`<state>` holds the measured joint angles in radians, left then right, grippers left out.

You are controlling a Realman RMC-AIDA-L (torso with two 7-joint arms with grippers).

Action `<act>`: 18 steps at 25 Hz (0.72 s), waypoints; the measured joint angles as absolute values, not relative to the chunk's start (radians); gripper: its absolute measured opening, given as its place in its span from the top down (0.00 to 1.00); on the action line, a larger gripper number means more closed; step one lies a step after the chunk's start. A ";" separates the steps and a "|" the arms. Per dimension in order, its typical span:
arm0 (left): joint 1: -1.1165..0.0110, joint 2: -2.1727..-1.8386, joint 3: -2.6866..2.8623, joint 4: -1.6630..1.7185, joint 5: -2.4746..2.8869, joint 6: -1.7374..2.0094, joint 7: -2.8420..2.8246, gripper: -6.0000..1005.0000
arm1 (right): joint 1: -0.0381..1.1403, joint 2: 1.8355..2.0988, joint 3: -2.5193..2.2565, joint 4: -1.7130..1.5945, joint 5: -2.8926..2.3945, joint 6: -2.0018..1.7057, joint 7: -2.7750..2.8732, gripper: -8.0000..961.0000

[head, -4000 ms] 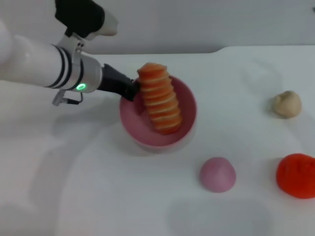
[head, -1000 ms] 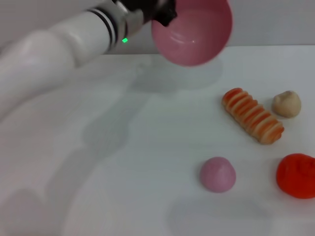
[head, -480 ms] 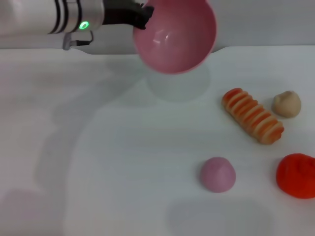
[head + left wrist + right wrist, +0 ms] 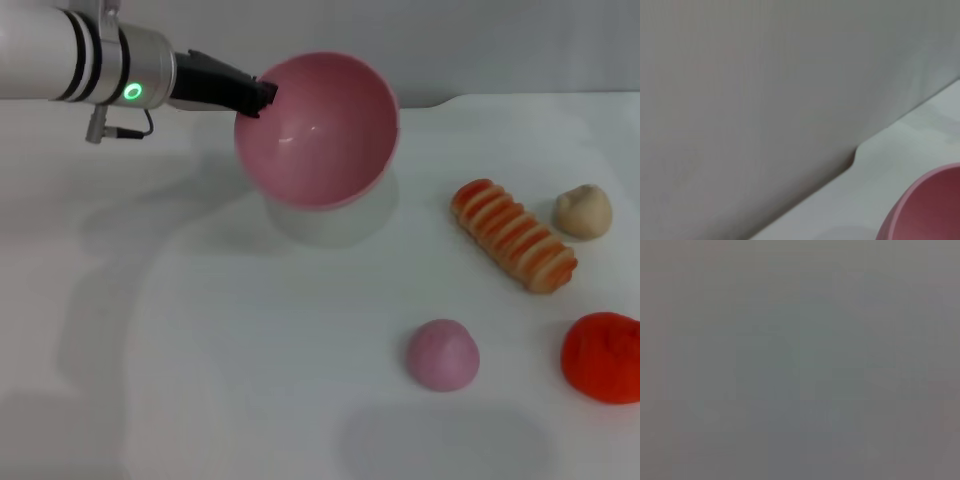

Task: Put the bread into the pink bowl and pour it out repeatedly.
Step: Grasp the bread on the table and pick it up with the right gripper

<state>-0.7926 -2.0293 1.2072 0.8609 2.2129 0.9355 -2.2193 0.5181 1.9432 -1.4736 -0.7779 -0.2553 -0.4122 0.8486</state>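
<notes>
Orange-and-cream ridged bread lies on the white table beside a beige lump, probably light and stiff, best pinched across its middle, while the left gripper clamps the tilted, empty pink bowl by its rim.

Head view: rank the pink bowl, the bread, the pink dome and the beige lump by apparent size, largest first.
1. pink bowl, though it is raised nearer the camera in the left gripper
2. bread
3. pink dome
4. beige lump
</notes>
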 joint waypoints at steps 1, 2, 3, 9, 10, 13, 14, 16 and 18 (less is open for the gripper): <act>-0.793 -2.029 1.207 0.861 2.213 0.936 -2.219 0.95 | 0.521 1.942 -1.479 -0.801 -0.305 -0.370 0.889 0.41; -0.789 -2.030 1.207 0.858 2.214 0.937 -2.219 0.95 | 0.524 1.942 -1.484 -0.822 -0.362 -0.336 0.937 0.41; -0.789 -2.030 1.207 0.858 2.214 0.937 -2.219 0.95 | 0.526 1.942 -1.488 -0.832 -0.396 -0.321 0.968 0.41; -0.782 -2.040 1.207 0.847 2.230 0.936 -2.220 0.95 | 0.569 1.925 -1.531 -0.815 -0.551 -0.307 1.139 0.41; -0.778 -2.044 1.208 0.845 2.233 0.934 -2.220 0.95 | 0.578 1.921 -1.538 -0.804 -0.575 -0.309 1.165 0.41; -0.777 -2.047 1.211 0.844 2.234 0.933 -2.220 0.95 | 0.612 1.905 -1.558 -0.763 -0.643 -0.315 1.244 0.41; -0.777 -2.047 1.211 0.844 2.234 0.933 -2.220 0.95 | 0.627 1.898 -1.569 -0.745 -0.667 -0.317 1.276 0.41; -0.777 -2.048 1.211 0.843 2.234 0.930 -2.220 0.95 | 0.663 1.879 -1.597 -0.696 -0.716 -0.328 1.347 0.41; -0.777 -2.050 1.215 0.842 2.234 0.928 -2.220 0.95 | 0.705 1.860 -1.623 -0.627 -0.781 -0.363 1.435 0.41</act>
<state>-0.7770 -2.0503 1.2148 0.8422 2.2338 0.9275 -2.2197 0.7055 1.8599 -1.6227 -0.6270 -0.7807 -0.3629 1.4353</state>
